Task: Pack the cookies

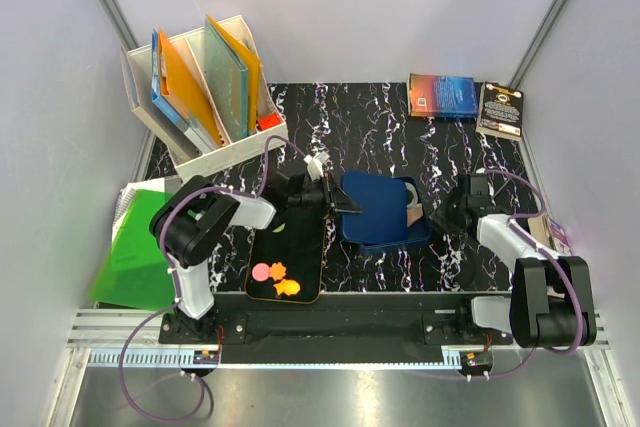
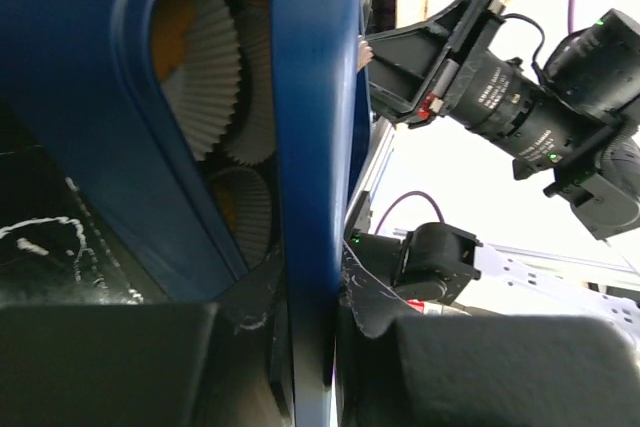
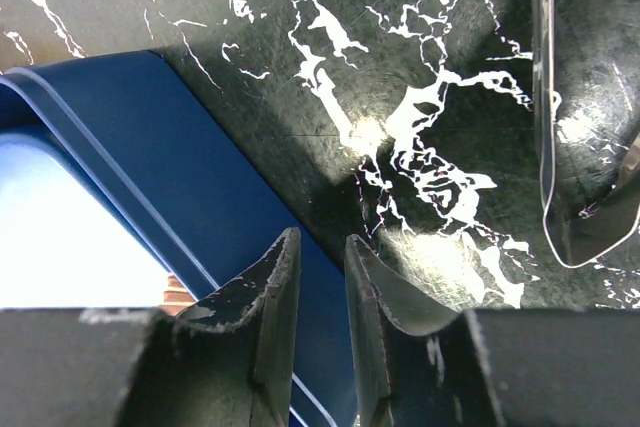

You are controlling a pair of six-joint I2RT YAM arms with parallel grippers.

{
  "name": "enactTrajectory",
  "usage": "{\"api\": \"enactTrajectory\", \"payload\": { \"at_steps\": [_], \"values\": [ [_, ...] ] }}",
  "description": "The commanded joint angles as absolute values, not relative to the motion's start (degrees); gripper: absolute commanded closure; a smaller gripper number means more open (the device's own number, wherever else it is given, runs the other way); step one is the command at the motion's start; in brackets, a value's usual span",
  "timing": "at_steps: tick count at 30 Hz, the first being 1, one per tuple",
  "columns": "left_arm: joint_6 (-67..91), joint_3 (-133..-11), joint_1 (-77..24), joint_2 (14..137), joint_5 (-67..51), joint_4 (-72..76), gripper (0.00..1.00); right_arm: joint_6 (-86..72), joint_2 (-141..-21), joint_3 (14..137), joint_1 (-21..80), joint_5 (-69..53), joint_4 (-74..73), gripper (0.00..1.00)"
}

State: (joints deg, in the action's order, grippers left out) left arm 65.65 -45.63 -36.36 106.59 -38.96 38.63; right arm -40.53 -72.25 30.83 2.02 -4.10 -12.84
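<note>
Blue lid [image 1: 375, 202] raised over the blue box [image 1: 425, 230], cookies [image 1: 276, 277] left of it.
Left gripper [image 2: 312, 292] clamps the lid's edge; right gripper [image 3: 320, 257] at the box's right rim, fingers narrowly apart, grasp unclear. Three cookies lie flat, face up, on the black tray [image 1: 300, 250]; paper liners [image 2: 205, 82] half hide orange inside the box.

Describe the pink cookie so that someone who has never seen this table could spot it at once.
On the black marble table, find the dark tray just left of the blue box. At the tray's near end lie three pieces. The pink cookie is the leftmost and round; the two orange cookies sit to its right.
</note>
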Motion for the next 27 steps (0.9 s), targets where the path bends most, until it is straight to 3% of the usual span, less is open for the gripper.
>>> {"api": "enactTrajectory", "payload": {
  "at_steps": [1,12,19,22,27],
  "values": [
    [64.4,-46.8,-35.2,104.4,-38.4,32.1,1.0,-40.1,-71.4,30.2,2.2,-6.2,-11.5,0.68],
    [56.9,-58.2,-32.6,97.0,-40.3,17.9,1.0,-40.0,-70.6,30.1,2.2,-5.6,-11.6,0.68],
    [56.4,-60.0,-31.8,94.9,-40.7,16.5,1.0,-40.2,-70.5,29.8,2.2,-5.6,-11.5,0.68],
    [60.4,-57.9,-31.9,94.4,-41.2,21.4,1.0,-40.3,-70.7,29.8,2.2,-5.7,-11.3,0.68],
    [74.1,-48.5,-31.8,95.2,-40.9,45.7,1.0,-41.5,-70.9,29.0,2.2,-6.8,-9.7,0.68]
  ]
}}
